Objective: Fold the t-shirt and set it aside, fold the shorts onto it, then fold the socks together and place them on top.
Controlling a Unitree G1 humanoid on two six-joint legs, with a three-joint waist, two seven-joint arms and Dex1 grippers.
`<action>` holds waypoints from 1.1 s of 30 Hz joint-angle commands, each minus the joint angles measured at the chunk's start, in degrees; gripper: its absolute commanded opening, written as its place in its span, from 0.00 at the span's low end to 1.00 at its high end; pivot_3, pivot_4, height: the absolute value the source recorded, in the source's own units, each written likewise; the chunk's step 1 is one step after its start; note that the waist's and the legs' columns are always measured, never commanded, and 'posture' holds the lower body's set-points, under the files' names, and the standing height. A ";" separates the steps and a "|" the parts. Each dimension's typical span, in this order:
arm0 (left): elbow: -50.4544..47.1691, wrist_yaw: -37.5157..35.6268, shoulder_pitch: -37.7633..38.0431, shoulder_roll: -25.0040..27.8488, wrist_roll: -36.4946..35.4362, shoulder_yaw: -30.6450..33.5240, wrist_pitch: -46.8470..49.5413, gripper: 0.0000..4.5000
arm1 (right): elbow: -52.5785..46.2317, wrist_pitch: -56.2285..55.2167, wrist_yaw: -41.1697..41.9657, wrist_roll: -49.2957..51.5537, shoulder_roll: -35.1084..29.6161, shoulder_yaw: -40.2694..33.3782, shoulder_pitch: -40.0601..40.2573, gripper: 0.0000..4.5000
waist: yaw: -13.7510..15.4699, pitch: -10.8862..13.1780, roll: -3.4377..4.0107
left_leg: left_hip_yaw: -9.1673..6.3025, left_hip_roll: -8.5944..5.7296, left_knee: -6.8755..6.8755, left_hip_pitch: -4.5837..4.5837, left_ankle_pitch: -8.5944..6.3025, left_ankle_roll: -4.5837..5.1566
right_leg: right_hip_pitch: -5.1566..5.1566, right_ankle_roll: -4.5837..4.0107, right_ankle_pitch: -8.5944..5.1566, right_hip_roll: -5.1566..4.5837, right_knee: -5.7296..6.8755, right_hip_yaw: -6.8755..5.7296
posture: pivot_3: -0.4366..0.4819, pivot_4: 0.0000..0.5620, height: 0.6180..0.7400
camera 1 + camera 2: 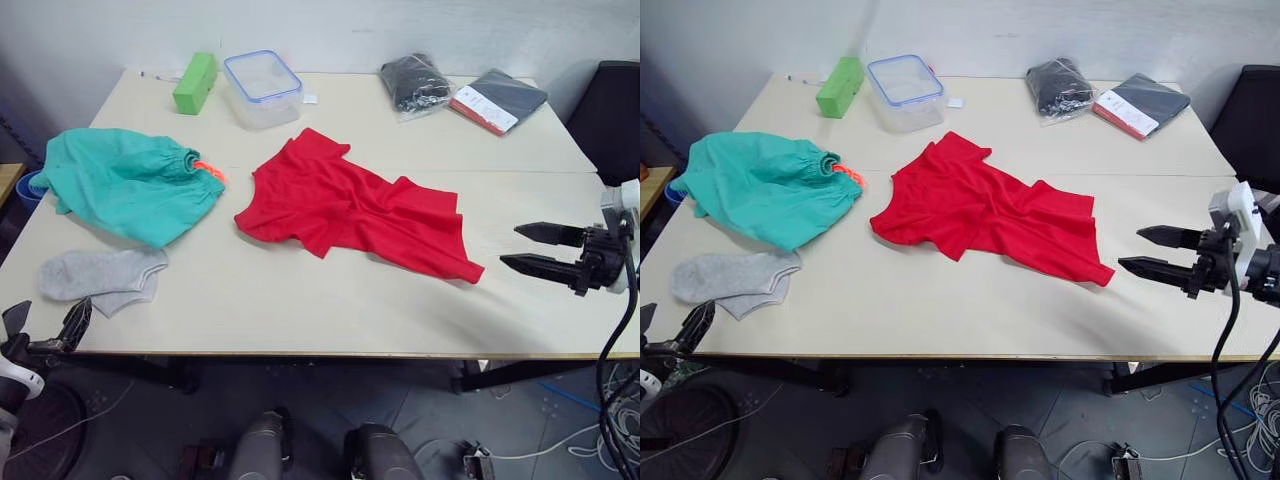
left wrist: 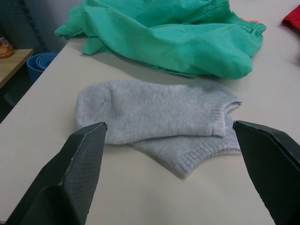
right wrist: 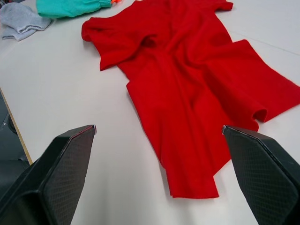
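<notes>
Both grippers are hovering with fingers spread and holding nothing: the right gripper (image 1: 528, 248) is hanging over the right side of the table (image 1: 300, 310), pointing toward the t-shirt (image 1: 360, 205), while the left gripper (image 1: 45, 325) is sitting at the table's front left corner, aiming at the socks (image 2: 159, 119). That t-shirt is lying rumpled and unfolded across the middle of the table, its nearest hem just beside the right fingertips but not touching them. Shorts (image 1: 125, 180) are bunching up at the left side, orange drawstring (image 1: 210, 170) poking out toward the shirt. Near the back edge, a clear plastic box (image 1: 262, 88) with a blue rim is standing closed, and nothing is showing inside it. A green block (image 1: 195, 83) is resting just left of it. The socks are lying overlapped near the front edge, just ahead of the left gripper and apart from it.
</notes>
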 commanded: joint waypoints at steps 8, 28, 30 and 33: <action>1.11 -0.34 2.28 1.54 0.23 3.78 -2.27 1.00 | -0.12 -1.40 0.70 -0.86 -0.46 0.99 -1.97 0.98 | -0.02 0.01 0.02 | 0.03 0.03 0.00 -0.02 -0.06 0.05 | 0.01 -0.01 -0.01 0.00 -0.13 0.00 | 0.48 0.27 1.00; -2.90 -16.58 -5.57 18.33 5.23 -18.25 -5.31 1.00 | -9.78 -3.17 -4.16 -2.89 0.81 3.23 -0.29 0.98 | 0.19 0.07 0.12 | 0.06 0.04 -0.08 -0.08 -0.17 -0.08 | -0.02 -0.02 -0.01 0.00 -0.29 0.00 | 0.48 0.27 1.00; -1.30 -20.68 -11.03 22.57 6.98 -24.90 -6.63 1.00 | -12.84 -3.50 -5.70 -3.47 1.26 3.56 1.09 0.98 | 0.13 0.10 0.17 | 0.11 0.04 -0.15 -0.10 -0.15 -0.12 | -0.05 -0.02 -0.01 0.01 -0.34 0.01 | 0.48 0.27 1.00; 5.39 -27.62 -26.01 25.40 12.62 -39.21 -11.11 1.00 | -19.63 -2.36 -7.13 -1.70 2.24 3.33 3.80 0.98 | 0.12 0.19 0.44 | 0.19 0.02 -0.29 -0.09 -0.02 -0.34 | -0.10 -0.02 -0.01 0.01 -0.38 0.03 | 0.48 0.27 1.00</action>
